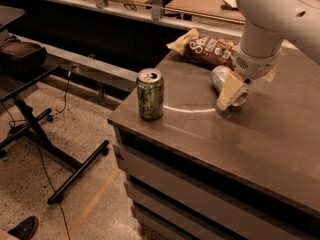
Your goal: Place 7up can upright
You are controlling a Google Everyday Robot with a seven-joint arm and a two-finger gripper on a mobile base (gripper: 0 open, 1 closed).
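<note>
The 7up can (221, 78), pale silver-grey, lies tilted on its side on the brown table top (260, 134), just in front of the chip bag. My gripper (235, 89) comes down from the white arm (272, 19) at the upper right and is starting to close around the can. One cream finger (227, 93) crosses the can's front, and the other finger is mostly hidden behind the wrist. The can's lower end rests on or just above the table.
A darker green patterned can (150, 94) stands upright near the table's left front corner. A brown chip bag (205, 49) lies at the back edge. The table's left edge drops to the floor, where a black stand (30, 124) and cables sit.
</note>
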